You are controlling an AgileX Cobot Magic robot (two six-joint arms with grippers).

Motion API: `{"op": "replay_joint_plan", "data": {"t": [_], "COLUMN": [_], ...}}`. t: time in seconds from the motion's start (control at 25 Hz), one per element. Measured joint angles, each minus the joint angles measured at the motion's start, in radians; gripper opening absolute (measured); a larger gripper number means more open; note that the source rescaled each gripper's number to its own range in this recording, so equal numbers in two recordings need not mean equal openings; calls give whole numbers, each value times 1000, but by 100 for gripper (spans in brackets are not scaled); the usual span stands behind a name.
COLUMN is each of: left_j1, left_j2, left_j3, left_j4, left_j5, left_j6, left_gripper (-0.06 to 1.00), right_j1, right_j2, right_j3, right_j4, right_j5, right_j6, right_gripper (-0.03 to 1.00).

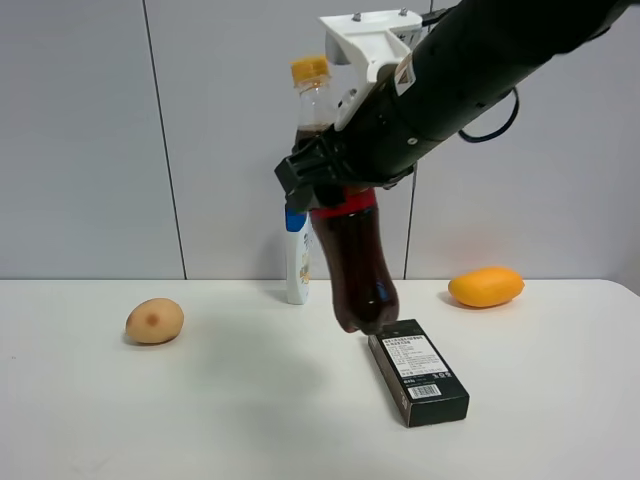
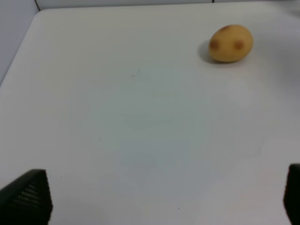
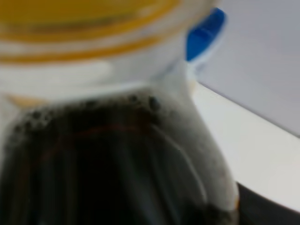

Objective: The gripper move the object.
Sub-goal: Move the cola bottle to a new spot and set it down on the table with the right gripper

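Note:
The cola bottle (image 1: pixel 352 270), clear plastic with dark cola, a red label and a yellow-orange cap, hangs tilted in the exterior high view, its base well above the table beside the black box. My right gripper (image 1: pixel 325 180), on a thick black arm with a white bracket, is shut on the bottle around its middle. The right wrist view is filled by the bottle's neck and cola (image 3: pixel 117 159), blurred. My left gripper (image 2: pixel 164 199) shows only two black fingertips (image 2: pixel 28 197) far apart over bare table, open and empty.
A black box (image 1: pixel 417 371) lies on the white table (image 1: pixel 230 400) right of the bottle's base. A white bottle with a blue cap (image 1: pixel 297 260) stands behind. A potato (image 1: pixel 154 320) lies at left, also in the left wrist view (image 2: pixel 230 43). An orange fruit (image 1: pixel 486 286) lies at right.

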Motion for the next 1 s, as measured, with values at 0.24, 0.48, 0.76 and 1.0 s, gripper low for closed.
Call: {"op": "replay_joint_plan", "data": {"t": [0.24, 0.48, 0.76, 1.0], "left_j1": [0, 0, 0, 0], "left_j2": [0, 0, 0, 0], "left_j3": [0, 0, 0, 0], "left_j4": [0, 0, 0, 0], "left_j5": [0, 0, 0, 0], "left_j6": [0, 0, 0, 0], "left_gripper": [100, 100, 100, 100], "right_j1": [0, 0, -79, -254], "right_j2": [-120, -260, -468, -683], "right_j3": [1, 127, 346, 525], "right_j4": [0, -15, 11, 57], "right_j5": [195, 217, 177, 99], "right_j6": [-11, -8, -8, -45], "right_gripper": [0, 0, 0, 0]}}
